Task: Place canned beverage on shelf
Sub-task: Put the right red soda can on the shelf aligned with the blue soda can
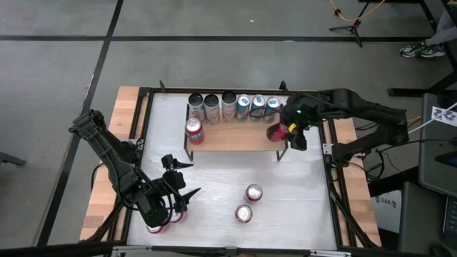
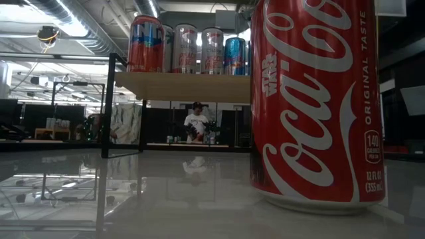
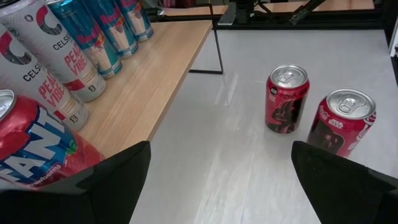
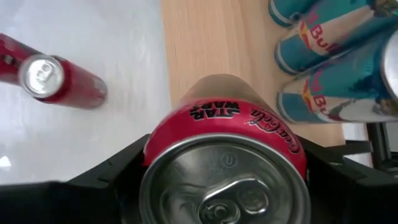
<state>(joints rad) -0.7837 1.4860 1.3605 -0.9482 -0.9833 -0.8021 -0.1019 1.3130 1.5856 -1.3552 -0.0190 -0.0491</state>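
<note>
The shelf (image 1: 235, 137) is a low rack with a light wood top; it also shows in the low view (image 2: 186, 86). Several cans stand along its far edge, and a red Fanta can (image 1: 193, 130) stands at its left end. My right gripper (image 1: 285, 133) is shut on a red Star Wars Coca-Cola can (image 4: 224, 130) over the shelf's right end. My left gripper (image 1: 176, 191) is open and empty above the table's near left part, and its fingers show in its wrist view (image 3: 224, 205). My right gripper pinches the Coca-Cola can's side wall just below the top rim (image 4: 152, 146) between its two fingers (image 4: 112, 180). The fingers come from above, slanting down from the table's right. The can is tilted over the wood top; I cannot tell whether its base rests on it.
Two red Coca-Cola cans (image 1: 253, 192) (image 1: 243, 213) stand on the white table in front of the shelf; one fills the low view's right (image 2: 312, 99). Two more red cans (image 1: 167, 220) stand under my left arm. Free wood lies between the Fanta can and the held can.
</note>
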